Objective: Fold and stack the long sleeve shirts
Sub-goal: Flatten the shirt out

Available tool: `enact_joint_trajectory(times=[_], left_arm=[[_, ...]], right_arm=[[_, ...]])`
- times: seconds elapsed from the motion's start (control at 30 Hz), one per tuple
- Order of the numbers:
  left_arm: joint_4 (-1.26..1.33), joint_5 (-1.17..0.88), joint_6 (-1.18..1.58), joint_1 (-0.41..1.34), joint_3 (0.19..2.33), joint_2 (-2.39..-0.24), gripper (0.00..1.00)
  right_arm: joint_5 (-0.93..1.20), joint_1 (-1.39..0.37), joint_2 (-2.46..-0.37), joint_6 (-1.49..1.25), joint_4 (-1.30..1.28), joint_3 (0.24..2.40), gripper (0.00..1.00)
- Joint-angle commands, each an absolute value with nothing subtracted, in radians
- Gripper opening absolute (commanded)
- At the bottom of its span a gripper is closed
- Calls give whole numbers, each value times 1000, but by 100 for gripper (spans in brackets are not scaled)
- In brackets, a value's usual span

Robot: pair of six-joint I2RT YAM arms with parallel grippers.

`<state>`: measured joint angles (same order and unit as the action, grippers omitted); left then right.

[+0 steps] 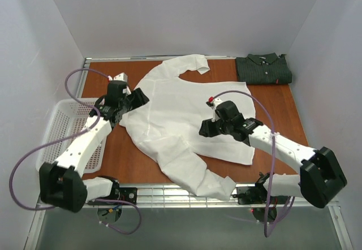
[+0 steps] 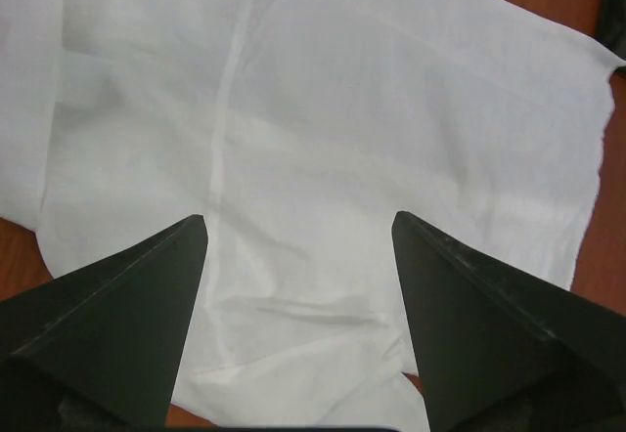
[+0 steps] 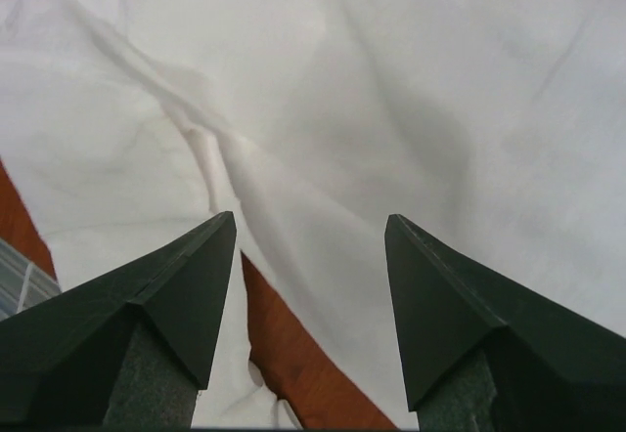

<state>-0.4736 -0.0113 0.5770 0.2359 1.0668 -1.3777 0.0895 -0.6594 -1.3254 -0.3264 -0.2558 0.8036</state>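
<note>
The white shirt (image 1: 186,114) is spread out flat in the middle of the brown table (image 1: 277,103). One long sleeve is bent over at the far end, near the back wall. The other long sleeve is stretched toward the near edge, and its end is laid on the metal grid (image 1: 153,194) there. The dark shirt (image 1: 263,69) is folded up small and is placed in the far right corner of the table, well apart from the white one. A tiny red tag can be seen on its near edge. The left gripper (image 1: 137,98) is held over the left side of the white shirt. In the left wrist view, the left gripper (image 2: 298,219) is seen with its two black fingers (image 2: 127,305) spread wide, and only flat white cloth is seen below them, so nothing is gripped. The right gripper (image 1: 205,130) is held over the right side of the white shirt. In the right wrist view, the right gripper (image 3: 311,217) is also seen with its fingers (image 3: 469,315) apart. A small ridge of cloth and a bit of brown table are seen under it, but no cloth is pinched. A white mesh basket (image 1: 62,120) is set at the left side of the table, beside the left arm.
</note>
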Motion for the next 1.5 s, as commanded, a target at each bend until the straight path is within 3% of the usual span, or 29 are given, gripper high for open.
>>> enact_joint_trajectory(times=[0.0, 0.33, 0.63, 0.9, 1.17, 1.47], left_arm=[[-568, -63, 644, 267, 832, -1172, 73], [-575, 26, 877, 258, 525, -986, 67], [-557, -49, 845, 258, 492, -1087, 63], [-569, -63, 802, 244, 525, -1152, 58], [-595, -74, 796, 221, 543, -1128, 57], [-583, -297, 844, 222, 551, -1063, 55]], right_arm=[[112, -683, -1194, -339, -354, 671, 57], [-75, -537, -920, -442, -570, 549, 61], [46, -393, -1008, -429, -502, 500, 57], [121, -109, -1159, -405, -353, 483, 56], [107, 34, -1356, -387, -299, 649, 56], [132, 32, -1172, -342, -420, 721, 59]])
